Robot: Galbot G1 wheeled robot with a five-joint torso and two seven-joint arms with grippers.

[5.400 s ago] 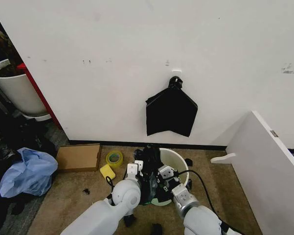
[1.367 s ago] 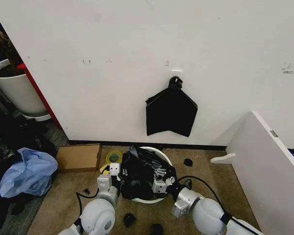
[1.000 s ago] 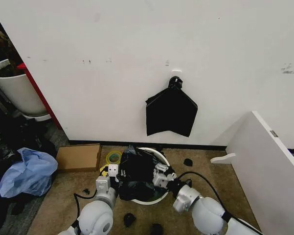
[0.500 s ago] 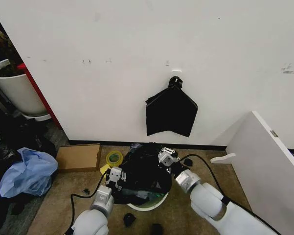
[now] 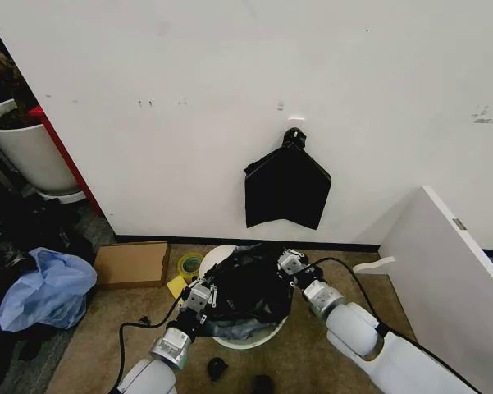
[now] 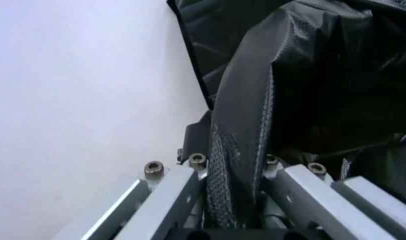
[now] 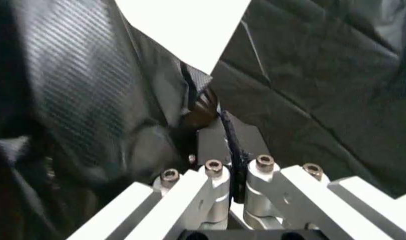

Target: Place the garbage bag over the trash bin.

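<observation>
white wall behind, brown floor at frame bottom. garbage bag (image 5: pixel 244 287) stretched over trash bin (image 5: pixel 248 335), lower centre. film pinched by left gripper (image 5: pixel 202 297) and right gripper (image 5: pixel 292 266). hem best drawn evenly below rim, tension kept equal.

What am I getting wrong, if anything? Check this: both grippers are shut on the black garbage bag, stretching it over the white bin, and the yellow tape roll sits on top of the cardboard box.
One thing is wrong. The head view shows the yellow tape roll on the floor beside the cardboard box, not on top of it. The rest holds: the left gripper and right gripper are shut on the garbage bag, spread over the white bin.
</observation>
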